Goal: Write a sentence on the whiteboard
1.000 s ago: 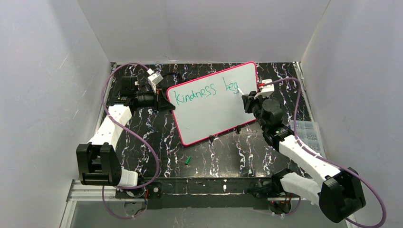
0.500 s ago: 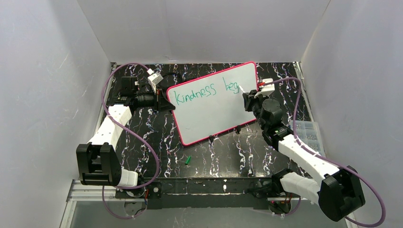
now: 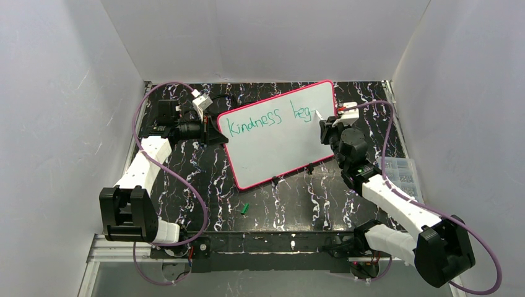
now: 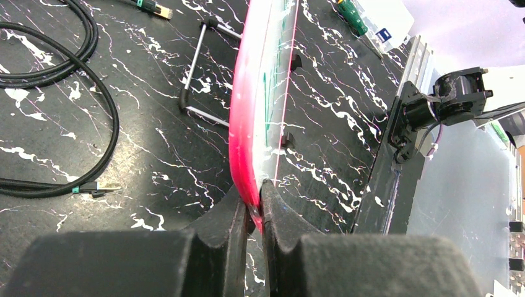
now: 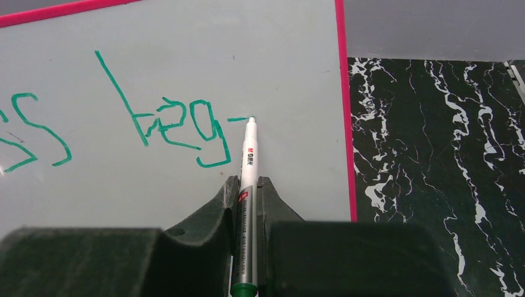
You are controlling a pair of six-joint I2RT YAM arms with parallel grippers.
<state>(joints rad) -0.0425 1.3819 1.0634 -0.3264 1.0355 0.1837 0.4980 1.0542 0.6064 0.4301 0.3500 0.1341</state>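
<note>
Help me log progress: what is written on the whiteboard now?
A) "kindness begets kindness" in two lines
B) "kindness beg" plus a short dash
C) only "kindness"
B: the sentence on the whiteboard reads "kindness beg", and the tip of the marker sits at the end of a short dash after the g.

We see a lab test cell: plain white panels wall in a black marbled table, with cables lying loose across it.
</note>
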